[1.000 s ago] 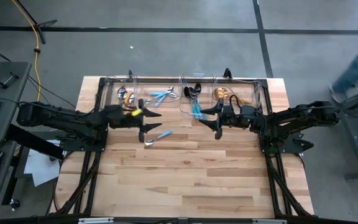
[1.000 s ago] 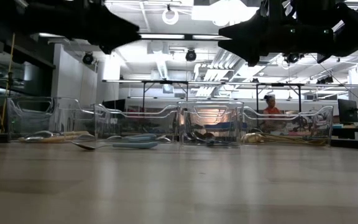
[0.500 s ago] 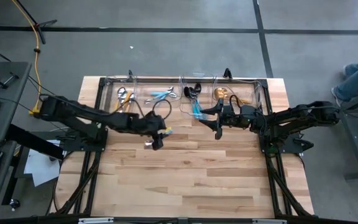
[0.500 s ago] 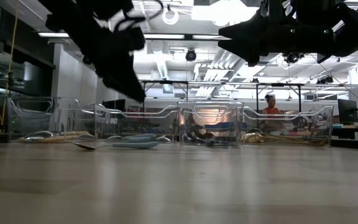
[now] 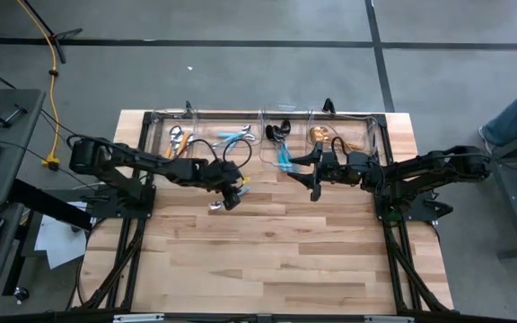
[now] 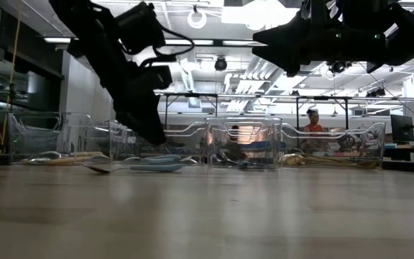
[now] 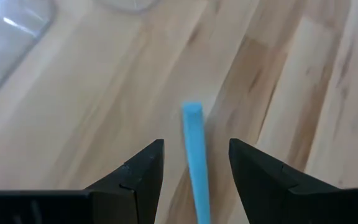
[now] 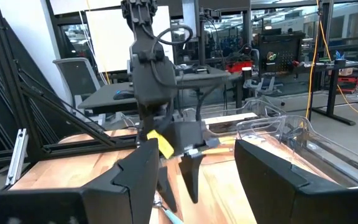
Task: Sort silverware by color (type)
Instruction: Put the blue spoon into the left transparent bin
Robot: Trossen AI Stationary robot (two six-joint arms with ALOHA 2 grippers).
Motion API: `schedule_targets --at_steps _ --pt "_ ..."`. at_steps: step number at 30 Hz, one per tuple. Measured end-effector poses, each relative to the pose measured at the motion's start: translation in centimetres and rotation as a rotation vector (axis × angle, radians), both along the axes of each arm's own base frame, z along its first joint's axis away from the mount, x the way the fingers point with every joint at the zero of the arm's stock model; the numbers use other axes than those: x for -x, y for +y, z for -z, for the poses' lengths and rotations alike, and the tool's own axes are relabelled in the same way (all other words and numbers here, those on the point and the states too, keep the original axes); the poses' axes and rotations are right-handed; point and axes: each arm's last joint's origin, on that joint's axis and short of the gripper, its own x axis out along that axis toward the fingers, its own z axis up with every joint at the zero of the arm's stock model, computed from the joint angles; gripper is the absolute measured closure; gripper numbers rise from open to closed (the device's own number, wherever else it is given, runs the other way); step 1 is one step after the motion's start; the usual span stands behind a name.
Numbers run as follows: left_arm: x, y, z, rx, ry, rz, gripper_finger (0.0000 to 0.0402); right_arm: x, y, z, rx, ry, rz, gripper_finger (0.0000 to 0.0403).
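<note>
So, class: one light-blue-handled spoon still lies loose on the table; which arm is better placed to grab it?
Left. The left gripper is open, straddling the spoon; the right gripper hovers by the bins.

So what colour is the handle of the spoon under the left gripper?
Light blue handle; clearest in the left wrist view, between the open left gripper.

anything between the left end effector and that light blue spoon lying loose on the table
Nothing visible. The left end effector is open and poised right over the spoon, whose blue handle shows in the gap between its fingers, with only bare table around it.
</note>
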Motion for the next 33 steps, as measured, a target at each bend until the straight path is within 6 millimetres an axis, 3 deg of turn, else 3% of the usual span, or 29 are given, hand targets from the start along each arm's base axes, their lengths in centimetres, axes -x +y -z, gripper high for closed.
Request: schedule_targets --at_steps 11,25,29,33 --pt "-0.5 -0.1 2.9 0.063 0.104 0.035 0.0229 0.0 0.0 0.0 0.0 0.0 0.0 0.0206" --pt "-0.7 -0.2 4.0 0.08 0.14 0.056 0.0231 0.0 0.0 0.0 0.0 -0.004 0.0 0.0206" --pt "-0.4 -0.2 4.1 0.059 0.179 0.087 0.0256 0.0 0.0 -0.1 0.001 -0.007 0.0 0.0206" --pt "-0.2 -0.2 4.3 0.04 0.207 0.111 0.0312 0.0 0.0 -0.1 0.001 -0.007 0.0 0.0206"
